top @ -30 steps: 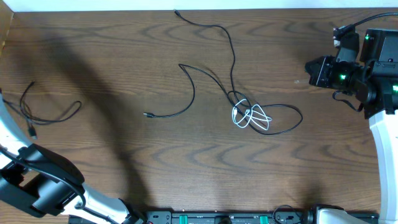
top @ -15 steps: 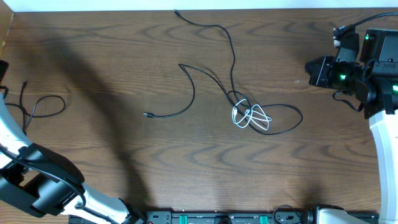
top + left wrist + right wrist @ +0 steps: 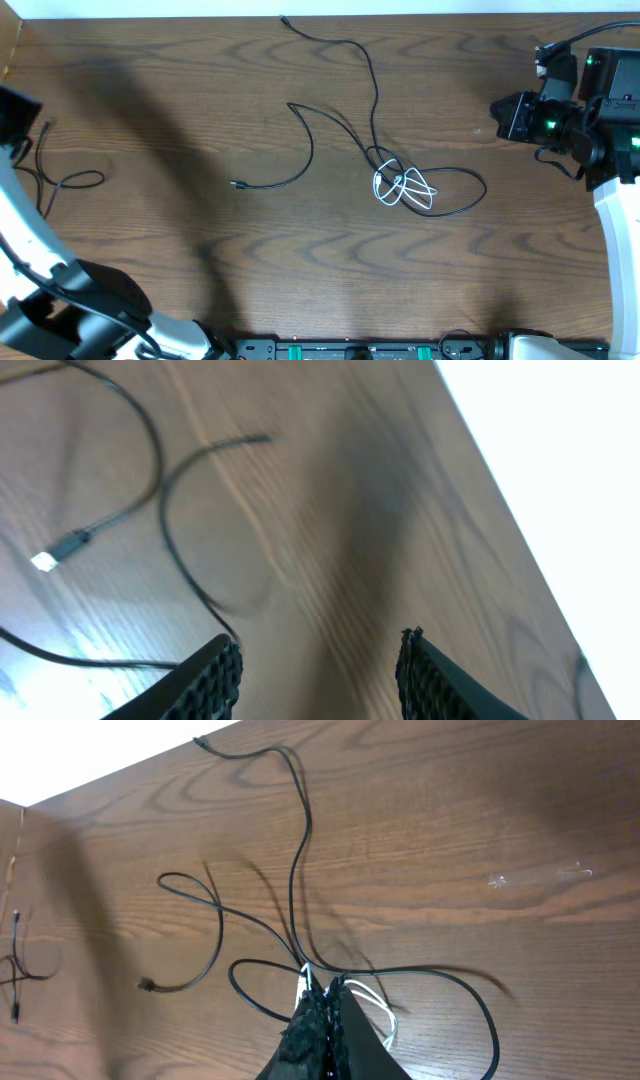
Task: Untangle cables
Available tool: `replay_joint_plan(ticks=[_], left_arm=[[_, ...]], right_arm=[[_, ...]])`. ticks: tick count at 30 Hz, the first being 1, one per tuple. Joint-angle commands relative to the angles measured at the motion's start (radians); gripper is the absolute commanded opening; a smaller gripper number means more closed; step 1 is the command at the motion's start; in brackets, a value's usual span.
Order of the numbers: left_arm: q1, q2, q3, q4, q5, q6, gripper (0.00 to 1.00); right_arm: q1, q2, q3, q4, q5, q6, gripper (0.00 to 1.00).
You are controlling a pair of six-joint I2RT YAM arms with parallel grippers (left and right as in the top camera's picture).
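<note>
Table (image 3: 200, 270) — dark wood, grain, slight sheen; black cable (image 3: 376, 100) — smooth matt sheath; left pads (image 3: 215, 670) ribbed.

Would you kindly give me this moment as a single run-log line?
left gripper: open, empty | right gripper: shut, clear of tangle | lone black cable: far left | black-and-white cable tangle: centre, untouched

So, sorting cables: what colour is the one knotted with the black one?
White cable, clearest overhead.
</note>
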Motion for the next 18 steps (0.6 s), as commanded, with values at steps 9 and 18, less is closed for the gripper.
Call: replay_joint_plan(ticks=[9, 18], left_arm=[[-0.369, -0.143, -0.019, -0.140, 0.006, -0.089, 0.52], [-0.604, -0.143, -0.117, -0.152, -0.058, -0.143, 0.52]], right_arm=[[0.001, 0.003, -0.007, -0.012, 0.004, -0.023, 0.02], [0.002, 0.003, -0.008, -0.014, 0.008, -0.041, 0.03]])
